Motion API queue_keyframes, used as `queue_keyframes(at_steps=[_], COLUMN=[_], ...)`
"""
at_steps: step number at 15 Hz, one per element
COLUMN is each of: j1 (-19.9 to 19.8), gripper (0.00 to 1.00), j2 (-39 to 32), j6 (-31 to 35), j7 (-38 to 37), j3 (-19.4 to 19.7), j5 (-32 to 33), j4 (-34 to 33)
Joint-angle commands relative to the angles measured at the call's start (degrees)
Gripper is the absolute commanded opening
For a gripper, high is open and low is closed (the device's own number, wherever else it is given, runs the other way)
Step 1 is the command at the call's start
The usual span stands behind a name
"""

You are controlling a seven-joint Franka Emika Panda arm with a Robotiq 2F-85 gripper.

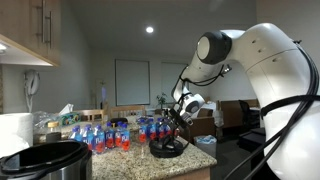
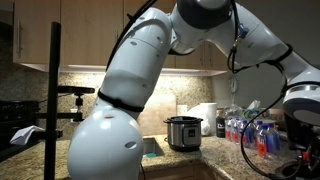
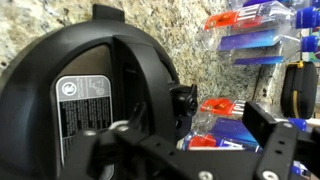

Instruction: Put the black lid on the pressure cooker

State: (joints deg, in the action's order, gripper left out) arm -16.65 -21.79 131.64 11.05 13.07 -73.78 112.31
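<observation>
The black lid (image 1: 168,148) lies on the granite counter near its front edge. In the wrist view the lid (image 3: 60,60) fills the left half, with a grey label and a raised handle. My gripper (image 1: 177,122) hangs just above it, fingers pointing diagonally down. In the wrist view the gripper (image 3: 195,125) is open, its left finger by the lid's handle side and its right finger over the bottles. The pressure cooker (image 1: 45,160), silver with a black rim, stands uncovered at the near end of the counter, well away from the lid. It also shows in an exterior view (image 2: 183,132).
Several packs of blue-capped water bottles (image 1: 110,135) stand on the counter between the cooker and the lid, and show beside the lid in the wrist view (image 3: 250,45). A white paper towel roll (image 1: 15,130) stands behind the cooker. Wall cabinets (image 1: 30,30) hang above.
</observation>
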Motion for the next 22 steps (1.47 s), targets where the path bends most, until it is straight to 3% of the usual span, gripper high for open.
queue_keyframes(at_steps=[1,7,13,14,15,18,22], j1=[-0.81,-0.23,-1.13,-1.61,-1.89,-1.97,-2.84], gripper=[1.00,1.00,1.00,0.75,0.74,0.53,0.26], j2=[4.39,1.15,-1.71,-2.18,-2.64,-3.87,-5.88], j6=[-2.82,-2.46,0.84,0.57,-0.08,-0.84,-5.46], j7=[0.28,-0.90,3.24,4.49,5.69,8.74,6.97], j3=[1.12,0.85,-1.13,-1.36,-1.38,-0.76,0.20], j5=[3.02,4.11,-3.87,-6.35,-8.39,-11.27,-7.77], j4=[3.90,1.59,0.16,-0.22,-0.66,-1.45,-2.64])
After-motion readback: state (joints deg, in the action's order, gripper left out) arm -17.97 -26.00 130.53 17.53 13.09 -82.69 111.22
